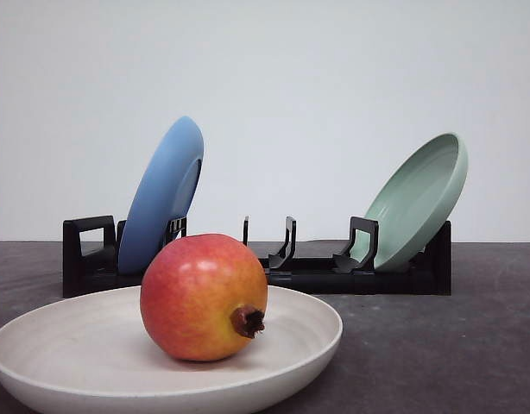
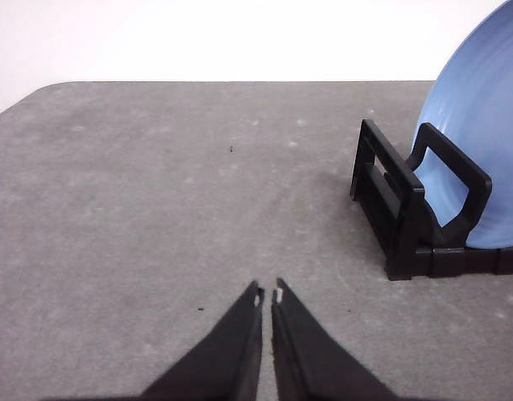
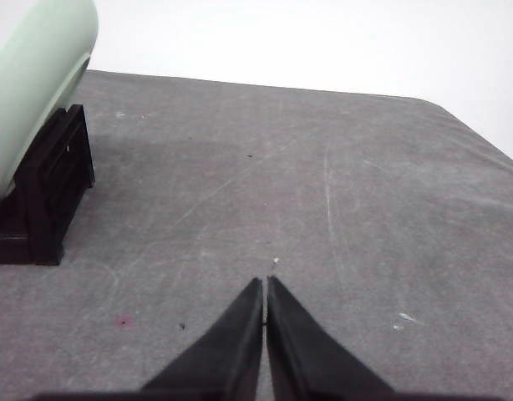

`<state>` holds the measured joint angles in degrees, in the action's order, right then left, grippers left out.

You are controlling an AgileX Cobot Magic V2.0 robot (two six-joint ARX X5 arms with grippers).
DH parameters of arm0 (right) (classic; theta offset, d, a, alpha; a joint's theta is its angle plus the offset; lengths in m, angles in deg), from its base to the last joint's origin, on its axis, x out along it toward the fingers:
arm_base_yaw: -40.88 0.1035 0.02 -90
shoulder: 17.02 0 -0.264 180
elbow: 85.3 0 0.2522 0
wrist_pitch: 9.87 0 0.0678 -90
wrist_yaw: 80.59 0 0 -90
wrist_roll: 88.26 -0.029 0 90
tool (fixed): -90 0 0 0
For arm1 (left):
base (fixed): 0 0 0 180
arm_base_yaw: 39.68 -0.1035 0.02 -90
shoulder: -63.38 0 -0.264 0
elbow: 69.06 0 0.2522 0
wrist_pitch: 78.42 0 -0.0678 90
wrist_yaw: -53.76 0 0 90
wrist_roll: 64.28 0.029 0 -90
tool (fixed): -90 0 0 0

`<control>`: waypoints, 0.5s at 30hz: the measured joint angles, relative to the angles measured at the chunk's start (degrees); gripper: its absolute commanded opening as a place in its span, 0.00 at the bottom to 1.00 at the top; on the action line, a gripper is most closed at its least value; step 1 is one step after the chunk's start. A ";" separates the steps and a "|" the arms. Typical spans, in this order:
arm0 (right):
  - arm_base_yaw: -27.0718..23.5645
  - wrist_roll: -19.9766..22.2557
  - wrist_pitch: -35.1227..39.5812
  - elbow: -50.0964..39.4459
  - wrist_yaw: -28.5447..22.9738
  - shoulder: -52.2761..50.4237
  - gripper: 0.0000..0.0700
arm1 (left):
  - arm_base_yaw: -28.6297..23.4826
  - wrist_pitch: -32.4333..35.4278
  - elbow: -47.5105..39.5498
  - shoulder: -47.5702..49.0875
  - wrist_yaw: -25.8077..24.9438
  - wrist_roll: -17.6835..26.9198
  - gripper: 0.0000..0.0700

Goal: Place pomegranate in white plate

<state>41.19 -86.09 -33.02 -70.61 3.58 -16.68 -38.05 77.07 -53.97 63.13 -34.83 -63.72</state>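
Nearest in the front view: wide shallow off-white matte plate (image 1: 84, 345) with low rim, sitting on the dark grey felt-like counter (image 1: 438, 345). Round glossy pomegranate (image 1: 204, 296), red shading to yellow-orange, rests inside it a little right of centre, dried brown crown (image 1: 248, 321) pointing sideways toward the right rim. Fruit looks settled, nothing touching it; placement appears done. Left tool (image 2: 267, 298) in its wrist view: black fingers pressed nearly together, thin slit only, nothing between them, low over bare counter. Right tool (image 3: 265, 288): likewise closed tight, empty. Judgement: remaining work is simply keeping both arms parked clear; any approach risks nudging a round fruit that could roll on the shallow dish. Behind: black slotted plastic rack (image 1: 317, 272), leaning blue round plate (image 1: 161, 198) at left, pale green plate (image 1: 416, 203) at right, middle slots vacant.
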 measured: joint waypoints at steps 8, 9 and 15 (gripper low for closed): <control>0.00 0.00 0.00 0.00 0.00 0.00 0.00 | -0.01 0.00 0.00 0.00 0.00 0.00 0.00; 0.00 0.00 0.00 0.00 0.00 0.00 0.00 | 0.00 0.00 0.00 0.00 0.00 0.00 0.00; 0.00 0.00 0.00 0.00 0.00 0.00 0.00 | 0.00 0.00 0.00 0.00 0.00 0.00 0.00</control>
<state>41.19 -86.09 -33.02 -70.61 3.58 -16.68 -38.05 77.07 -53.97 63.13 -34.83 -63.72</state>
